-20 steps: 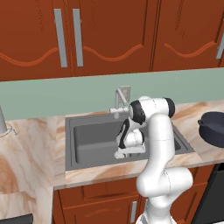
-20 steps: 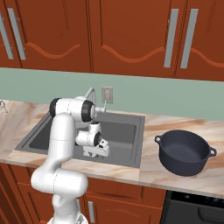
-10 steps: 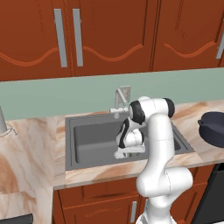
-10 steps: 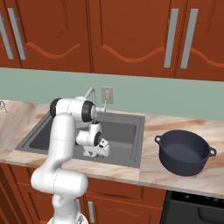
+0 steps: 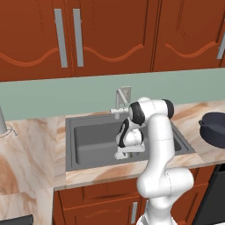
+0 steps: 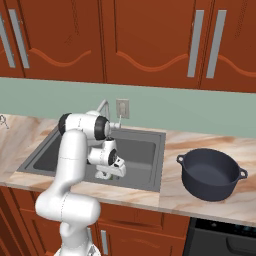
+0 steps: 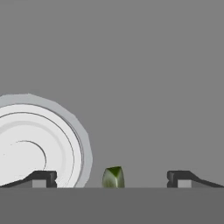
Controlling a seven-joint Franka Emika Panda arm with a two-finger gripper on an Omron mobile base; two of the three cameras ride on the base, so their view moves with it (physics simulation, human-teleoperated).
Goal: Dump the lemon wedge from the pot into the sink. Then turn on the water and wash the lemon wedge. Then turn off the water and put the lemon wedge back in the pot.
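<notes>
I have the two-finger gripper (image 7: 112, 178) spread wide and empty, low in the dark grey recessed sink (image 5: 88, 145). The tiny green lemon wedge (image 7: 113, 177) lies between the tips, just beside the round silver-white drain (image 7: 39, 142). I should descend squarely, then close gently to avoid squeezing it sideways.

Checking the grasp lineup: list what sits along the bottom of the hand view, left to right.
Left finger → round drain, which that finger overlaps → lemon wedge → right finger, all on the sink floor. The wedge lies between the open fingers, untouched.
</notes>
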